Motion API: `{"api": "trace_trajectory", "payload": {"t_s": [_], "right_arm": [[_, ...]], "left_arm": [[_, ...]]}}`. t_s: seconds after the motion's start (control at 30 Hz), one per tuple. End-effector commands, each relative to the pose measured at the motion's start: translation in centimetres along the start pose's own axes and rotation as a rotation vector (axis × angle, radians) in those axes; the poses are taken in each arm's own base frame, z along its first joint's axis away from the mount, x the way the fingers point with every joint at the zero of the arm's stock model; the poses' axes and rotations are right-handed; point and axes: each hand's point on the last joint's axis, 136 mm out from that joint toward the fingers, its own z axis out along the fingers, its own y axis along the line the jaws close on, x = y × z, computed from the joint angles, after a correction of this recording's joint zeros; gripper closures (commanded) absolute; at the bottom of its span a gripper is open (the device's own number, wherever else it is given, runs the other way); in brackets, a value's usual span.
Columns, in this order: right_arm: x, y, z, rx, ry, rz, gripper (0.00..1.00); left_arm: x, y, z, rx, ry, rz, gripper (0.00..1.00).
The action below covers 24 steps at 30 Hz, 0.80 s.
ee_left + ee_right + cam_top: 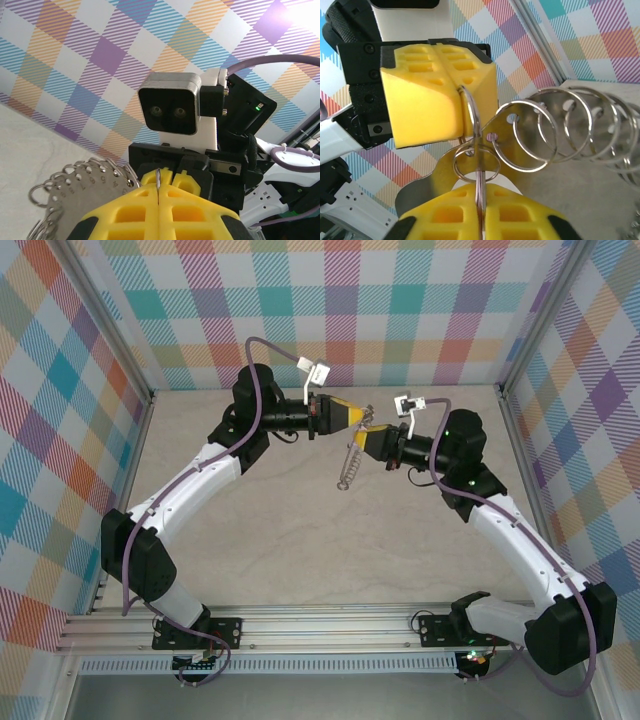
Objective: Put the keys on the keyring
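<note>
Pastel plaid walls [350, 310], beige marbled tabletop [300, 560]

Left gripper [366, 419]: yellow fingers, black body behind them. Right gripper [364, 438]: same yellow on black.
Ring chain [580, 130] between the two tips: bright silver, mirror-shiny.
Plate [85, 187] beside the left fingers: duller grey-silver, rows of punched holes, stamped digits.
Arms [195, 485]: white shells, black joints. Cables [258, 390]: mauve.
Walls [400, 300] beyond the tips: pastel check of teal, purple, orange, pink and yellow, diagonally hatched.
Table [300, 550] beneath: pale beige, faintly marbled.
</note>
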Motion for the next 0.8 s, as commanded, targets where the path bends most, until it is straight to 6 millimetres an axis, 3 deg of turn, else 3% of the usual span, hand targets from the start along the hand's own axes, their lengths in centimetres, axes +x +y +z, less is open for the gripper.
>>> {"api": "trace_trajectory", "payload": {"t_s": [0.0, 0.3, 0.77], "right_arm": [[0.1, 0.3, -0.2, -0.005, -0.009, -0.022, 1.0], [0.4, 0.1, -1.1, 0.065, -0.004, -0.034, 1.0], [-1.1, 0.7, -1.3, 0.095, 0.017, -0.068, 1.0]], "left_arm": [[-2.6, -3.6, -0.6, 0.047, -0.059, 0.092, 1.0], [-2.6, -3.4, -0.7, 0.029, -0.067, 0.098, 1.0], [-2.0, -3.1, -0.9, 0.004, -0.046, 0.113, 1.0]]}}
